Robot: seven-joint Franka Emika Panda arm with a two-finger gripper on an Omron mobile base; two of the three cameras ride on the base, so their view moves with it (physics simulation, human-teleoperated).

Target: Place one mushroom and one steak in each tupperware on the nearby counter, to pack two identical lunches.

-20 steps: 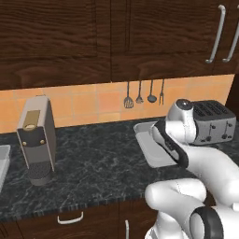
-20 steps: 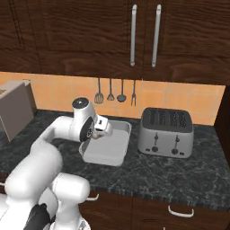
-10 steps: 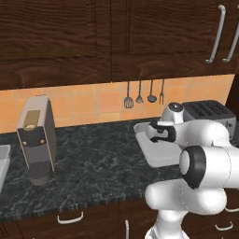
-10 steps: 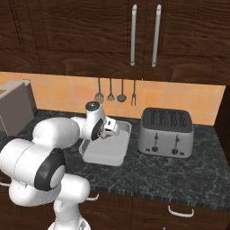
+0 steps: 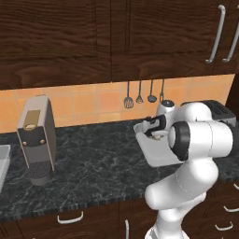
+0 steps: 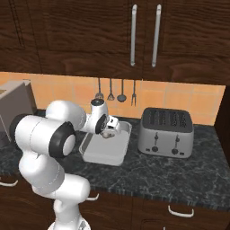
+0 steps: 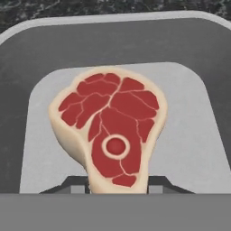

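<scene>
My gripper is shut on a raw red steak with a pale fat rim and a round bone. The steak hangs roughly flat just above the floor of a grey rounded tupperware. In the left base view the gripper hovers over the tupperware, which sits on the dark speckled counter. The right base view shows the gripper above the far half of the same tupperware. The mushroom is out of view.
A silver toaster stands right of the tupperware. A tall grey coffee machine is at the counter's left. Utensils hang on the orange tiled wall behind. My bulky white elbow sits close beside the tupperware.
The arm has swung its elbow aside and carried the hand, still gripping the steak, further over the tupperware. The grip has not changed.
</scene>
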